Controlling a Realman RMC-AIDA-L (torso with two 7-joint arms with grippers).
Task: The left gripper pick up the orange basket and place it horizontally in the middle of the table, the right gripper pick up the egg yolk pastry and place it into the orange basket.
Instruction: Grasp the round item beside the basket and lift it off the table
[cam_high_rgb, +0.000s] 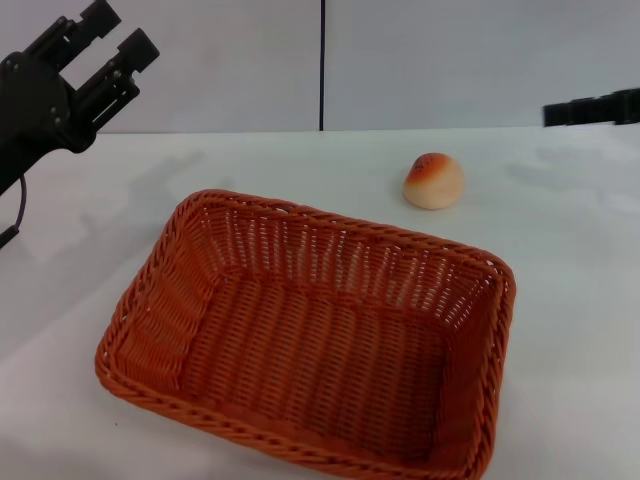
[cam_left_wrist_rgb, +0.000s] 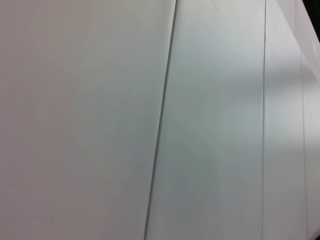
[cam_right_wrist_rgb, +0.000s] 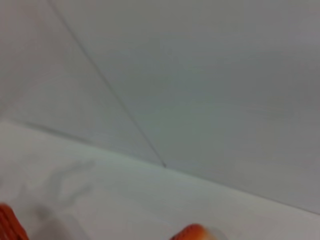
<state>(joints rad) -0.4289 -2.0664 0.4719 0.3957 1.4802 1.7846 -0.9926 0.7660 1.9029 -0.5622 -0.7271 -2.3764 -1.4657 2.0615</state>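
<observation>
Left end effector (cam_high_rgb: 113, 45) hangs released, fingers apart, up and left beyond the basket (cam_high_rgb: 310, 340), which sits empty on the surface (cam_high_rgb: 80, 270). Pastry (cam_high_rgb: 433, 181) rests just past the basket's far right corner; right end effector (cam_high_rgb: 592, 108) hovers farther right, grip unclear.

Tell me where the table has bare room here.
The table is bare between the left hand and the pastry, behind the basket. It is also bare right of the basket, below the right hand. The basket fills the near middle.
</observation>
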